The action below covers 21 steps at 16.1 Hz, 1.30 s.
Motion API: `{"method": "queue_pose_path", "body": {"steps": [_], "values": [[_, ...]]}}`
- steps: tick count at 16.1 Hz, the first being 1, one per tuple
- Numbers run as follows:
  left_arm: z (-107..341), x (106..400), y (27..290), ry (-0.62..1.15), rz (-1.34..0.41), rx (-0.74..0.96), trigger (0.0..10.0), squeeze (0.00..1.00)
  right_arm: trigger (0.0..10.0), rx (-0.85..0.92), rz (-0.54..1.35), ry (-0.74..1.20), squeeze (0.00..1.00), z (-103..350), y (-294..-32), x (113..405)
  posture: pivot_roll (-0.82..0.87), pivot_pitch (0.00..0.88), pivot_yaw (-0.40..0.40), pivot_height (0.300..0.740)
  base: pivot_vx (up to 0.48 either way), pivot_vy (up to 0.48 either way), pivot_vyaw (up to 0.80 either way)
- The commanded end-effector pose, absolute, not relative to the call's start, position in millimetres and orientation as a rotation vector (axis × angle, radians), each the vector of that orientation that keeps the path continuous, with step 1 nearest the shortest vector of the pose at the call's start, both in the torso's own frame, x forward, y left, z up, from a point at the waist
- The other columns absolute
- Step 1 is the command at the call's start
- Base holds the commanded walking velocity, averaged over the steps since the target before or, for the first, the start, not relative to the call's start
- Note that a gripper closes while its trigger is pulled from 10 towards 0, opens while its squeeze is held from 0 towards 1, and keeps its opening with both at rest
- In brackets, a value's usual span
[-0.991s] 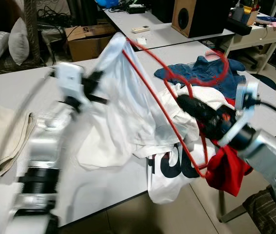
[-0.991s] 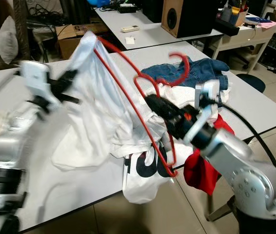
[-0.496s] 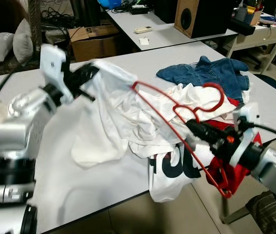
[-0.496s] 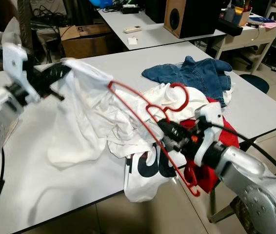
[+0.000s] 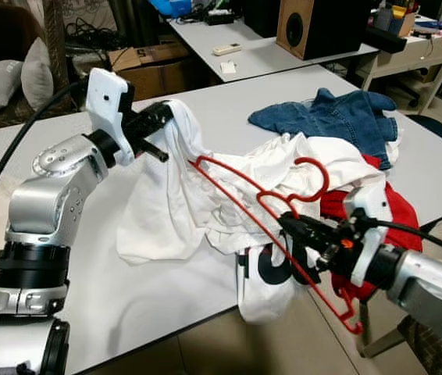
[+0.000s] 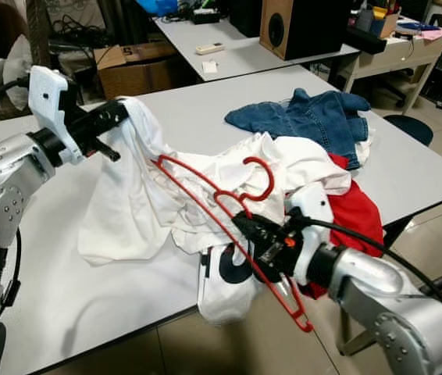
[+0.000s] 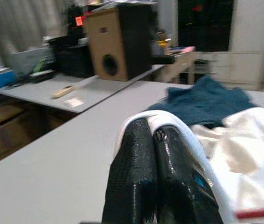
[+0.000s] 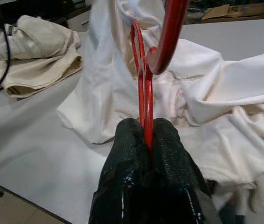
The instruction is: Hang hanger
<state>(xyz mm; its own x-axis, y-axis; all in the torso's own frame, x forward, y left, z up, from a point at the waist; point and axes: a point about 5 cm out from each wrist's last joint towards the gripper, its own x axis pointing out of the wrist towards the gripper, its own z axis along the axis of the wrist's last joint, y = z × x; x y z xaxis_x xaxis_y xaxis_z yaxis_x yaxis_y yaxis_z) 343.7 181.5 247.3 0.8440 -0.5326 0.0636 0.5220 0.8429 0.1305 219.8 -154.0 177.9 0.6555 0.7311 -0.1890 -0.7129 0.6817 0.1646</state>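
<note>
Left gripper [image 5: 168, 119], raised over the left of the table [image 5: 229, 101], is clamped on the collar of the white shirt [image 5: 166, 203], lifting it. Right gripper [image 5: 295, 229], at the near right edge, is clamped on the red hanger [image 5: 240, 205], whose far arm reaches into the shirt. Denim garment [image 5: 326, 121] lies far right.

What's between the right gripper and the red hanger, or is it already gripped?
Nothing is between them. The right gripper is shut on the red hanger near its neck, below the hook. The hanger's far end is tucked in the white shirt, whose collar the left gripper holds pinched above the table.
</note>
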Motion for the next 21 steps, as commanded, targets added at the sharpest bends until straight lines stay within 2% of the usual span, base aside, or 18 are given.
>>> {"method": "queue_pose_path", "body": {"steps": [1,5,9,11,14,16,18,20,21], "values": [[253.8,347.8,191.0,-0.116,-0.471,0.103,0.0,0.00,10.0,0.059,0.851,0.230,0.00,183.1,-147.8,216.4,-0.03,0.000,0.080,0.740,0.000,0.000,0.00],[263.5,349.8,199.2,-0.175,-0.386,0.072,0.0,0.00,10.0,0.018,0.896,0.290,0.00,175.3,-143.3,211.0,-0.02,0.000,0.076,0.740,0.000,0.000,0.00],[268.6,350.1,197.8,-0.200,-0.396,0.041,0.0,0.00,10.0,-0.013,0.884,0.314,0.00,170.7,-144.0,212.1,-0.02,0.000,0.078,0.740,0.000,0.000,0.00],[263.9,341.1,173.6,-0.177,-0.552,0.039,0.0,0.00,10.0,-0.009,0.886,0.305,0.00,168.8,-135.2,222.7,-0.03,0.000,0.082,0.740,0.000,0.000,0.00],[257.5,336.1,158.7,-0.150,-0.618,0.056,0.0,0.00,10.0,0.031,0.785,0.243,0.00,175.7,-128.9,246.4,-0.02,0.000,0.077,0.740,0.000,0.000,0.00],[251.0,336.0,157.3,-0.121,-0.591,0.119,0.0,0.00,10.0,0.087,0.822,0.187,0.00,187.0,-118.1,248.4,-0.02,0.000,0.074,0.740,0.000,0.000,0.00],[249.8,338.2,165.3,-0.116,-0.516,0.175,0.0,0.00,10.0,0.090,0.824,0.199,0.00,186.0,-117.3,246.8,-0.01,0.000,0.066,0.740,0.000,0.000,0.00],[256.1,344.2,193.4,-0.134,-0.329,0.217,0.0,0.00,10.0,0.113,0.643,0.243,0.00,178.1,-143.0,251.1,-0.01,0.000,0.064,0.740,0.000,0.000,0.00],[258.3,346.0,204.7,-0.140,-0.258,0.237,0.0,0.00,10.0,0.117,0.648,0.240,0.00,179.2,-149.8,247.0,-0.01,0.000,0.064,0.740,0.000,0.000,0.00]]}}
